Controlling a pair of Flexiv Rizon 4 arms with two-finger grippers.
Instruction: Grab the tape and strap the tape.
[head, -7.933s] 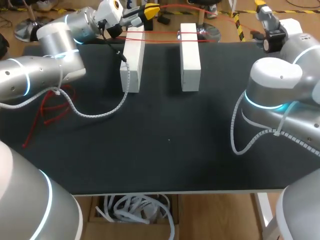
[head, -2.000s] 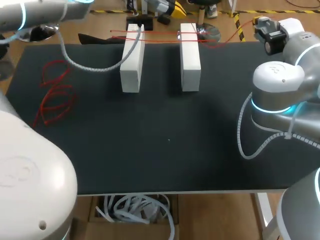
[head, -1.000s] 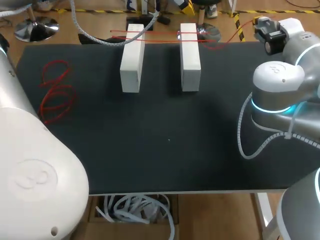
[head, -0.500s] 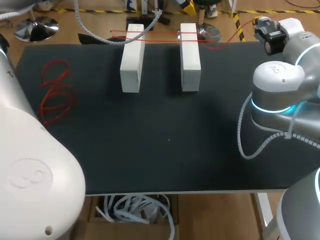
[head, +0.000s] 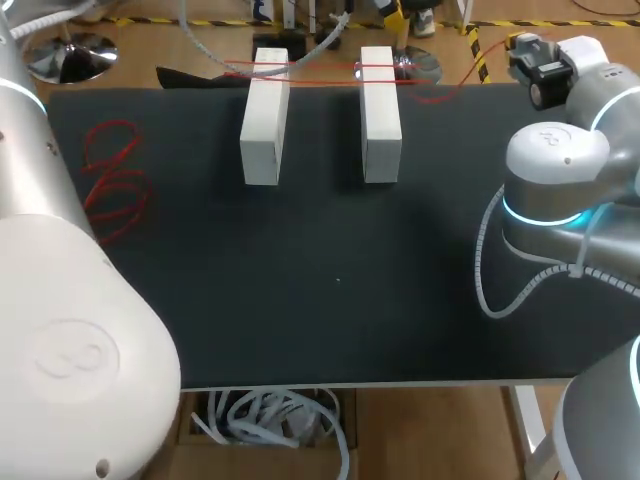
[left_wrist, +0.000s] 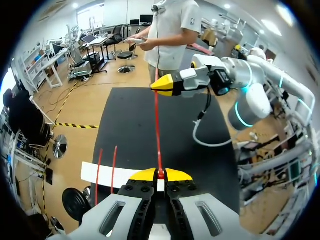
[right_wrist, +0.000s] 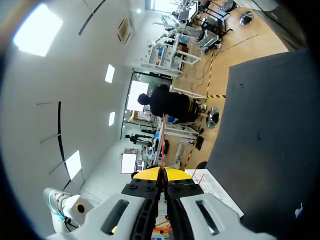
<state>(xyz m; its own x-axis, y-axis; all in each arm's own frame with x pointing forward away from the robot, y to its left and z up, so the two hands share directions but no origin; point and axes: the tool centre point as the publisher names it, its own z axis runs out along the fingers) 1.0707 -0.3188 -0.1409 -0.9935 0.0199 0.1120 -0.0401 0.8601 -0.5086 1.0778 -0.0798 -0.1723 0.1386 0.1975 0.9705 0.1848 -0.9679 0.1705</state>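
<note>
The left gripper (left_wrist: 160, 174) has its yellow tips pressed together on the red tape (head: 320, 72), pinching it between them. In the left wrist view a single strand runs straight ahead from those tips, over the black table (head: 330, 280), to the other arm's yellow tips. The right gripper (right_wrist: 161, 173) is likewise closed tight on the tape, and in its own view a thin red line leads away from between its fingers.

In the head view the tape lies across the far ends of two white blocks at 12 o'clock on the table. The left block (head: 265, 120) and the right block (head: 380, 115) lie parallel, a gap between them, their long sides running from 12 towards 6. Red strands cross both block tops near the table's far edge and trail off towards 1 o'clock, where the right arm's wrist sits beyond the table corner. The left arm sweeps in from 9 o'clock and reaches past the far edge at 12, only a bit of yellow showing there.

A loose coil (head: 110, 185) of red tape lies on the table at 9 o'clock, well apart from the blocks.

In the left wrist view two red strands lie over a white block just beside the gripper.
</note>
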